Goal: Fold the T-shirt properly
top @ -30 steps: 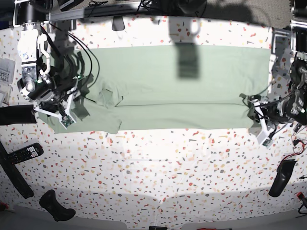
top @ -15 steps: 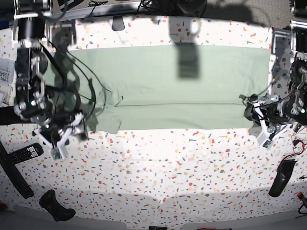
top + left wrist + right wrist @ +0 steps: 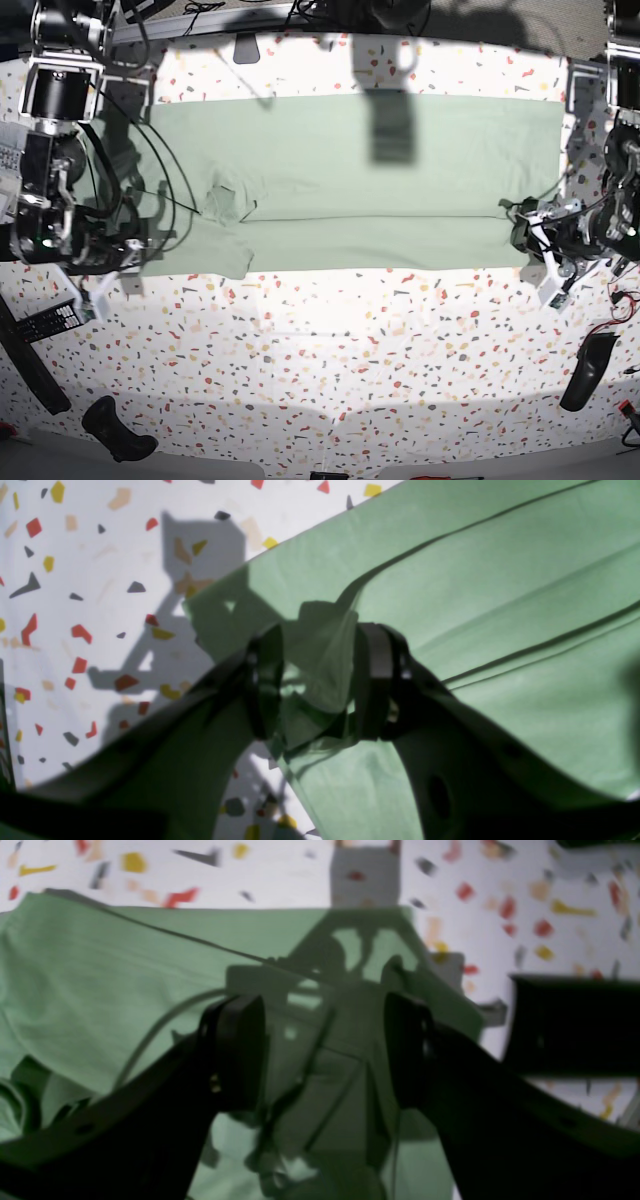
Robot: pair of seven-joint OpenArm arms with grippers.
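Observation:
The pale mint-green T-shirt (image 3: 370, 170) lies flat across the far half of the speckled table, folded lengthwise, with a crease near its front edge. My left gripper (image 3: 527, 228) is at the shirt's left front corner. In the left wrist view the left gripper (image 3: 320, 680) is part open around a bunched fold of the T-shirt (image 3: 500, 580). My right gripper (image 3: 112, 262) hangs at the shirt's right end. In the right wrist view the right gripper (image 3: 325, 1055) is open, with the T-shirt (image 3: 100, 980) below and nothing between its fingers.
A black remote (image 3: 50, 322) and a long dark bar (image 3: 30, 372) lie at the front right. Black handles lie at the front left (image 3: 115, 430) and front right (image 3: 588, 372). A black block (image 3: 570, 1025) is right of the right gripper. Cables hang over the shirt's right end.
My right arm has let go of the shirt's right front corner and drawn back to the right. The left gripper has stayed on the left corner.

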